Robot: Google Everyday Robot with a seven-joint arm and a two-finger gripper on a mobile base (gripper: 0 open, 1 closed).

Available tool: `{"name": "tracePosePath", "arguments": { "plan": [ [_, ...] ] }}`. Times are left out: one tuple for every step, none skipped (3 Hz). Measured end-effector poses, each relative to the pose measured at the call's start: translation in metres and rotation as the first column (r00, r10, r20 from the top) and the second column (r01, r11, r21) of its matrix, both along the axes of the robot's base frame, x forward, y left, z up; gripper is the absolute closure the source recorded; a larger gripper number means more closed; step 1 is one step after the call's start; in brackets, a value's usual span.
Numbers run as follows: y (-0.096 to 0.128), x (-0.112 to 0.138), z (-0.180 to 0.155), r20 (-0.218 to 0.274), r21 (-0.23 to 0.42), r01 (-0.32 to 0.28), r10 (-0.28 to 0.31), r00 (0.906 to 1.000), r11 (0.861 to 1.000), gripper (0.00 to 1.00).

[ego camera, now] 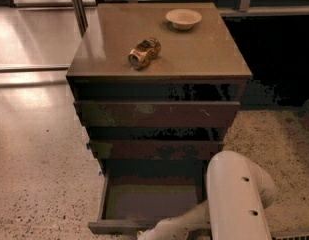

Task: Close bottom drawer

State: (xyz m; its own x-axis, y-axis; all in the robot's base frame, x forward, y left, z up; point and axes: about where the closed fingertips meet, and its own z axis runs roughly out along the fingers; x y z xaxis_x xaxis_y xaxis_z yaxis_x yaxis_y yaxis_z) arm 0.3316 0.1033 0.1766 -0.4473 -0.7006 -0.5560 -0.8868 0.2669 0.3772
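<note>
The bottom drawer [119,227] of the brown cabinet stands pulled far out, and its shallow grey-brown floor [151,201] shows. Its thin dark front slab runs along the bottom of the view. Above it sit the middle drawer front [156,149] and the wide top drawer front [156,114], both slightly out. My white arm [236,199] reaches in from the lower right. Its wrist end lies against the bottom drawer's front. The gripper [154,234] is at the frame's bottom edge, mostly cut off.
A crushed gold can [144,52] lies on its side on the cabinet top [204,54]. A small pale bowl [183,18] stands at the back. Speckled floor [39,184] lies to the left and right of the cabinet. A metal post [76,4] stands behind at the left.
</note>
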Motion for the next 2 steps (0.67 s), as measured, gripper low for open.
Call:
{"name": "tracePosePath", "arguments": {
  "plan": [
    [0.002,0.022,0.008,0.066,0.001,0.01,-0.01,0.9978,1.0,0.0],
    [0.004,0.059,0.032,0.175,0.001,0.032,-0.032,0.984,0.999,0.0]
  ]
}}
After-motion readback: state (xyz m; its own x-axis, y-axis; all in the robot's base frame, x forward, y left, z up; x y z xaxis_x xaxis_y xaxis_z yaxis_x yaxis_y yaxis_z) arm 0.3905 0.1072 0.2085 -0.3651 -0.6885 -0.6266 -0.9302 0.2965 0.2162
